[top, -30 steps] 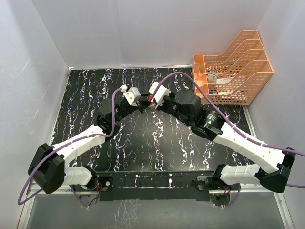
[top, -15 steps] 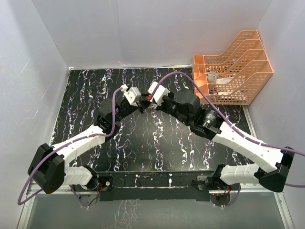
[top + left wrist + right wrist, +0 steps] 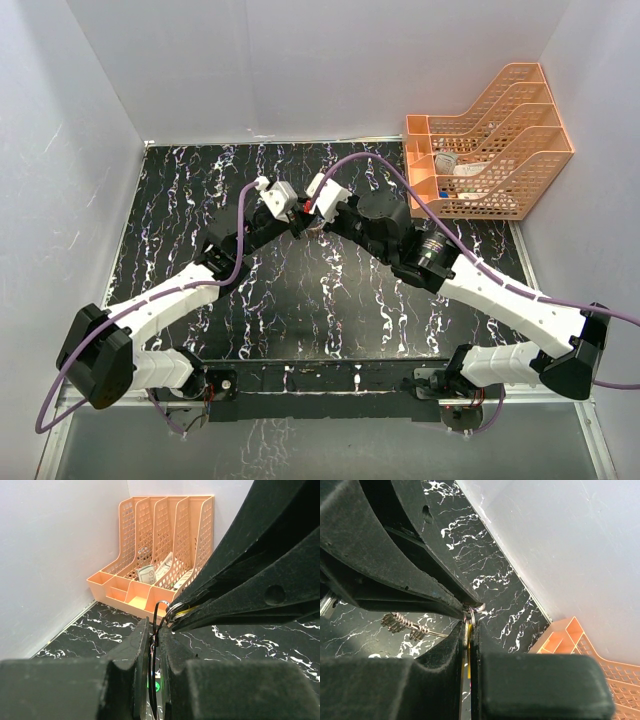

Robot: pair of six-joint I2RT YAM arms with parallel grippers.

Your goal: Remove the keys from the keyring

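My two grippers meet tip to tip above the middle of the black marbled table [image 3: 180, 215]. My left gripper [image 3: 296, 222] [image 3: 154, 630] is shut on the thin wire keyring [image 3: 155, 611], which runs down between its fingers. A green-headed key [image 3: 152, 685] hangs below, between them. My right gripper [image 3: 314, 222] [image 3: 468, 625] is shut on the yellow-headed key [image 3: 468, 652], right beneath a small silvery ring loop [image 3: 474, 611]. That key also shows in the left wrist view [image 3: 186, 611]. A row of small metal pieces [image 3: 404, 624] is strung on a wire to the left.
An orange mesh file organiser [image 3: 490, 145] with a few small items stands at the back right corner, also in the left wrist view [image 3: 160, 545]. White walls enclose the table at the back and on both sides.
Both grippers have sunk slightly, the right one also shifting a little to the left, still tip to tip. Their hold has not changed.
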